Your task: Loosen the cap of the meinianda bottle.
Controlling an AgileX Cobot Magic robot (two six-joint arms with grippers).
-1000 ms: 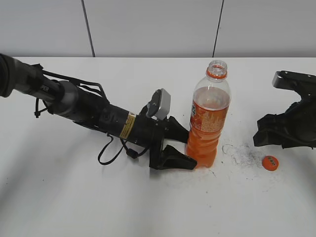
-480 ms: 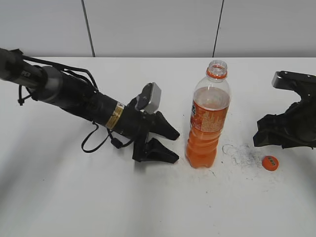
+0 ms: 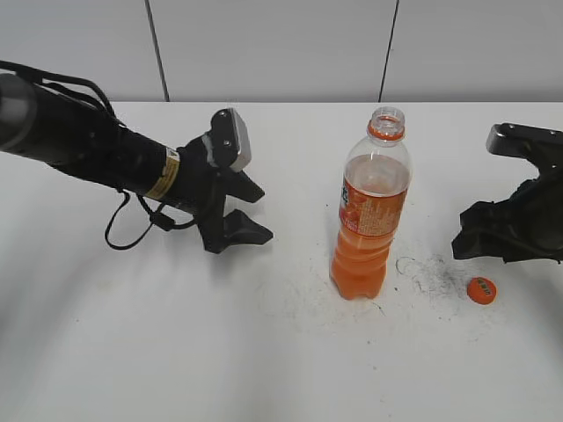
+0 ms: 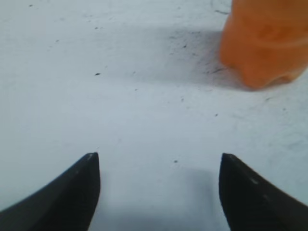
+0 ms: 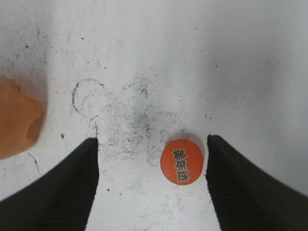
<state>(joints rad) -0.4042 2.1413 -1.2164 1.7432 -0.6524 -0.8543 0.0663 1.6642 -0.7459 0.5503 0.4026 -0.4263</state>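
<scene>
- Right gripper (image 5: 151, 185): smooth black fingers spread wide, holding nothing. It hangs over a patch of table (image 3: 264, 360) smudged with dark specks and a faint ring mark.
- Cap (image 5: 182, 161): small round orange disc lying flat on the table between the right fingertips, closer to the right-hand finger, touching neither. Dark characters printed across its top; too small for me to read with certainty.
- Left gripper (image 4: 156, 185): smooth black pointed fingers, set wide apart, nothing between them, over bare white table.
- In the exterior view the left gripper (image 3: 242, 211) sits well left of the bottle; a yellow sticker on the arm, text not legible.
- Meinianda bottle (image 3: 368, 207): stands upright mid-table, mouth open, cap off. Clear plastic, orange neck ring, orange label with white characters, waisted lower body. Orange drink fills it to about shoulder height.
- Cap (image 3: 481, 290) lies right of the bottle, near side, well apart from it.
</scene>
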